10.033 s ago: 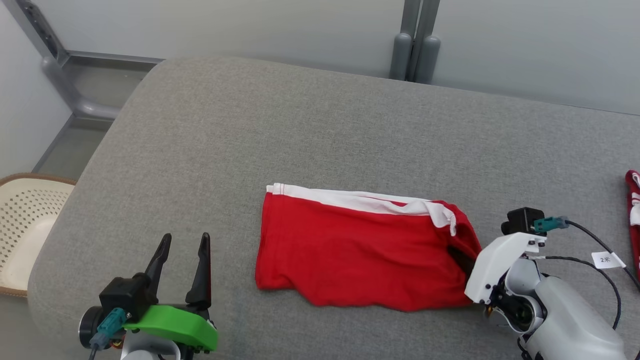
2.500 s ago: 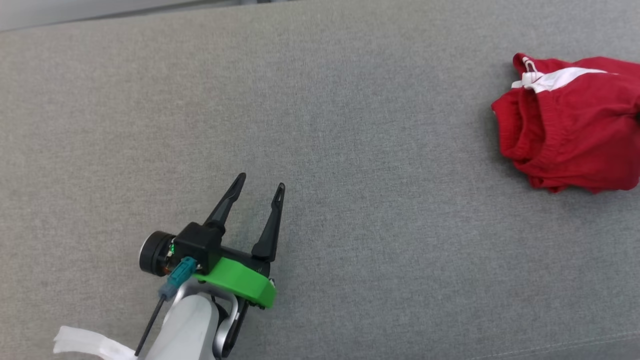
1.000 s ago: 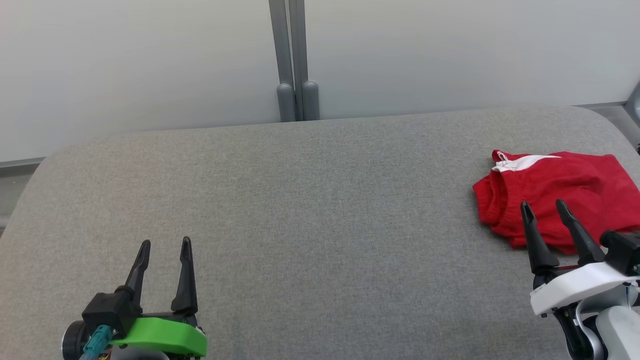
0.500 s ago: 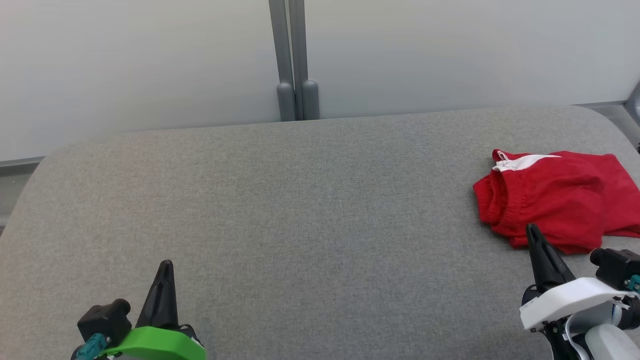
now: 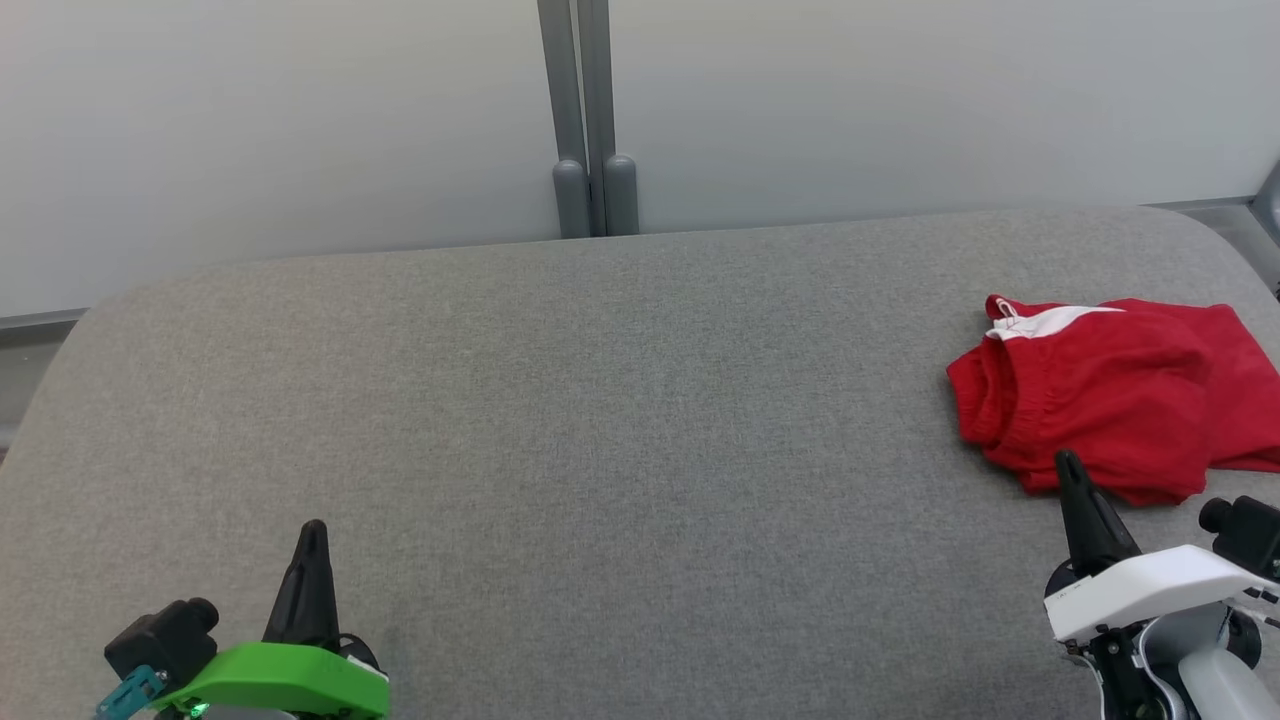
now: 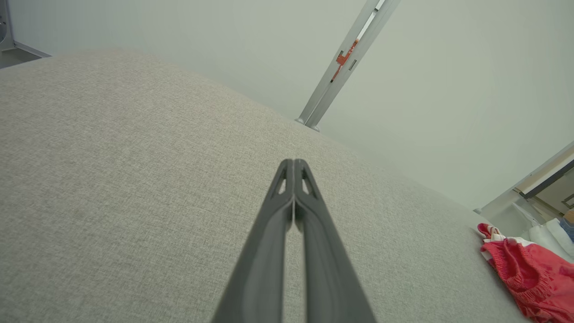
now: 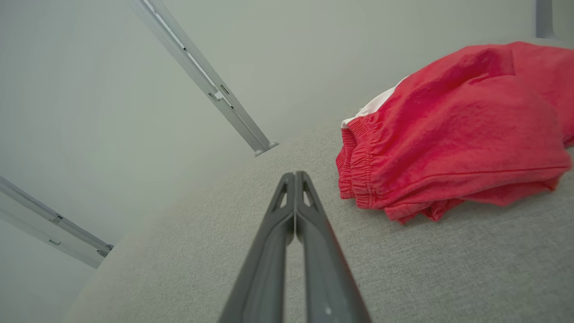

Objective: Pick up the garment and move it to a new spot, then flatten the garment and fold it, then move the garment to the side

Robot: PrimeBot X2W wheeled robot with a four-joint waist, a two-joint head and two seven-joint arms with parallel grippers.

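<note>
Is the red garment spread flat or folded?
Folded: the red garment lies as a compact bundle, with stacked layers showing at its edge.

Left gripper [image 5: 312, 527] and right gripper [image 5: 1068, 458] hover above the table and well apart, each with fingers pressed together.

test lab: grey padded table [image 5: 640, 400], pale partition panels [image 5: 250, 120]

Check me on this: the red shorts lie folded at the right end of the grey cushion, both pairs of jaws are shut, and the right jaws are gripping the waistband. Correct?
Not quite. The right jaws grip nothing. The right wrist view shows them closed tip to tip over bare grey cushion, beside the red shorts and clear of the waistband. The rest holds.
</note>
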